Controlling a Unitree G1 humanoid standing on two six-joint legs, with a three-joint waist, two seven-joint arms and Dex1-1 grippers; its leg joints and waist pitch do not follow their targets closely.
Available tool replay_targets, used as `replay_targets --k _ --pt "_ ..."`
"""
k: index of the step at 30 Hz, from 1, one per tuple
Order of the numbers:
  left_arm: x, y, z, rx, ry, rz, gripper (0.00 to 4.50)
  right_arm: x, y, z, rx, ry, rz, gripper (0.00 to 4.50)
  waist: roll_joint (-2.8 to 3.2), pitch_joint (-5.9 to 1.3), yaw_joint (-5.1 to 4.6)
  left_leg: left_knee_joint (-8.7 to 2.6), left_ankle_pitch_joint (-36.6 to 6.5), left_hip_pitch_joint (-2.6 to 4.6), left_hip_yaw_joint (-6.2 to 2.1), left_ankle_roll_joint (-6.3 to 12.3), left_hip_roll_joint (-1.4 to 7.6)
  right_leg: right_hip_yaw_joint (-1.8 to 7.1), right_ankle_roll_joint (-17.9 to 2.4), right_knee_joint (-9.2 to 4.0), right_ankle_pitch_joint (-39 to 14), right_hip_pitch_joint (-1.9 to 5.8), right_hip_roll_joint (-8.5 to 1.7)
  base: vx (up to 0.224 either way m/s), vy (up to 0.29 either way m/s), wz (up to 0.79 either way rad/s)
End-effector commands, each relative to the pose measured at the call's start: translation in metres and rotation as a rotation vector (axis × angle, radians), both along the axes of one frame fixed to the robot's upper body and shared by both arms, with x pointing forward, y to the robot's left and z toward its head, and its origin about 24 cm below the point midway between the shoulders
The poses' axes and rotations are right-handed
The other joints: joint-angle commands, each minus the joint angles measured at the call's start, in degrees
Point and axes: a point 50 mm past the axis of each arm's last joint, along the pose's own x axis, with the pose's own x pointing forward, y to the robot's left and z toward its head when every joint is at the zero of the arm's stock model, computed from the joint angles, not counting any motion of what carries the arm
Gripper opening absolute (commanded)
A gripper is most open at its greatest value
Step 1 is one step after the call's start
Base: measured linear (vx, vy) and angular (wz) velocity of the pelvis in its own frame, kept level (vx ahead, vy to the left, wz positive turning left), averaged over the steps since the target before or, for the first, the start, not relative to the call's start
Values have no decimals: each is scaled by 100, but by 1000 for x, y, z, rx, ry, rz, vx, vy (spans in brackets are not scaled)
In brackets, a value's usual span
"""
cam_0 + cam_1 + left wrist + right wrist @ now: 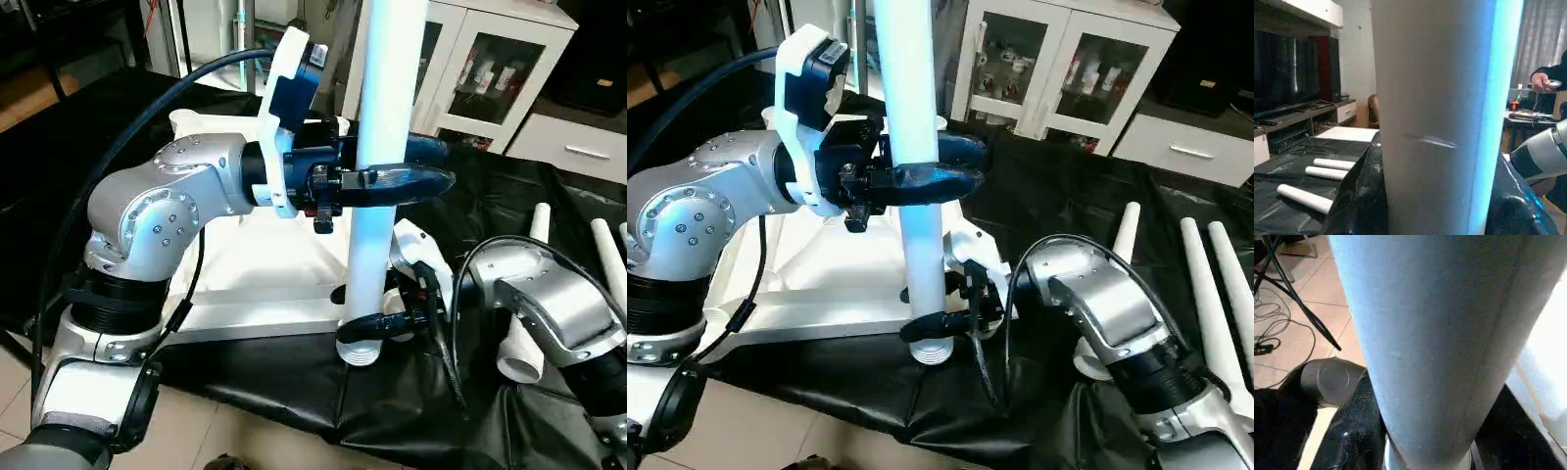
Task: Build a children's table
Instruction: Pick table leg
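Observation:
The children's table top (257, 279) lies white and flat on a black sheet. One white tube leg (390, 78) stands upright at the top's near right corner, its ribbed lower end (360, 354) just over the sheet beside the top's edge. My left gripper (439, 164) is shut on the leg at mid-height, one black finger in front and one behind. Lower down, my right gripper (364, 321) is shut on the same leg just above the ribbed end. Both wrist views look straight at the leg between the fingers.
Spare white legs (1205, 279) lie on the black sheet at the right, and another (519, 357) lies under my right forearm. A white cabinet with glass doors (490, 69) stands behind. A person's hand (1546, 82) holds a small device far off.

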Motion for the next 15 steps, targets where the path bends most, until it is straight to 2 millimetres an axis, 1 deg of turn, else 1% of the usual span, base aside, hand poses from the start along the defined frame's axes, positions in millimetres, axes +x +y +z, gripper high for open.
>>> replay_targets --k 1,2,4,6,7,8,9,11,12,15 --pt "-1 -2 6 6 -39 1 164 -4 0 3 3 4 35 186 -2 -417 10 -411 -386 44 -98 11 311 279 -1272 -344 -794 325 -481 0 0 0" --pt "-1 -1 6 6 -40 3 164 -4 0 3 3 4 35 186 3 -417 12 -411 -389 45 -97 12 311 279 -1274 -345 -795 324 -482 0 0 0" --pt "2 0 5 14 -46 30 234 -4 0 3 7 1 30 186 10 -419 10 -410 -394 48 -97 4 313 279 -1277 -346 -780 321 -482 0 0 0" --pt "3 3 6 4 -32 31 234 -3 -1 4 18 -7 16 186 2 -416 9 -413 -404 44 -100 18 312 280 -1256 -347 -783 328 -477 0 0 0" --pt "3 5 7 -9 -27 28 244 -2 -1 6 29 -12 2 185 3 -420 7 -413 -379 45 -102 19 314 278 -1264 -339 -758 324 -481 0 0 0" --pt "3 5 8 -12 -25 27 244 -2 -1 6 32 -13 -2 185 4 -421 5 -413 -372 46 -101 14 312 275 -1272 -340 -754 325 -479 0 0 0" --pt "2 7 9 -25 -21 23 276 -2 -2 7 42 -14 -11 185 6 -421 9 -411 -371 44 -100 0 311 277 -1288 -338 -749 326 -484 0 0 0" --pt "3 10 10 -38 -17 26 277 -1 -3 9 57 -16 -23 185 6 -418 7 -412 -411 45 -96 -7 308 275 -1307 -343 -760 323 -477 0 0 0" --pt "4 11 10 -40 -14 35 277 0 -3 11 66 -18 -30 185 20 -416 10 -413 -434 48 -98 -12 308 276 -1303 -344 -779 320 -478 0 0 0" --pt "9 16 9 -53 -4 77 320 2 -6 18 116 -25 -69 185 26 -415 9 -415 -462 52 -95 -8 303 277 -1284 -353 -804 316 -472 0 0 0"
